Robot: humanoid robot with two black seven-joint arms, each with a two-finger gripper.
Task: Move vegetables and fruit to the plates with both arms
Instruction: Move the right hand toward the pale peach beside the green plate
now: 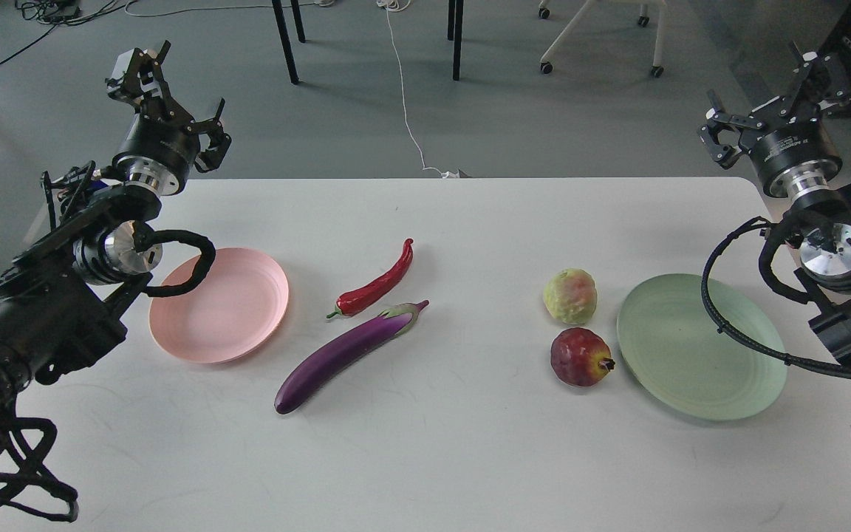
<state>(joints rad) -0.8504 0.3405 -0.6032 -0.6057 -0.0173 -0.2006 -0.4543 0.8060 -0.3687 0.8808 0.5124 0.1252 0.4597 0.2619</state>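
A pale pink plate point(219, 304) lies at the table's left and a pale green plate point(680, 355) at its right; neither holds anything. Between them, a red chili pepper point(377, 284) rests just above a long purple eggplant point(344, 355), both slanted. Further right, a yellow-green fruit point(570, 295) sits behind a dark red pomegranate point(580, 357), both close to the green plate's left rim. My left gripper point(174, 100) is raised past the table's far left corner, open and holding nothing. My right gripper point(765, 103) is raised past the far right corner, also open and holding nothing.
Everything sits on a white table point(455, 458) whose far edge runs behind the plates. Beyond that edge is grey floor with black table legs point(285, 41), a white cable point(407, 111) and a white wheeled chair base point(595, 37). A black cable point(721, 325) from my right arm loops over the green plate.
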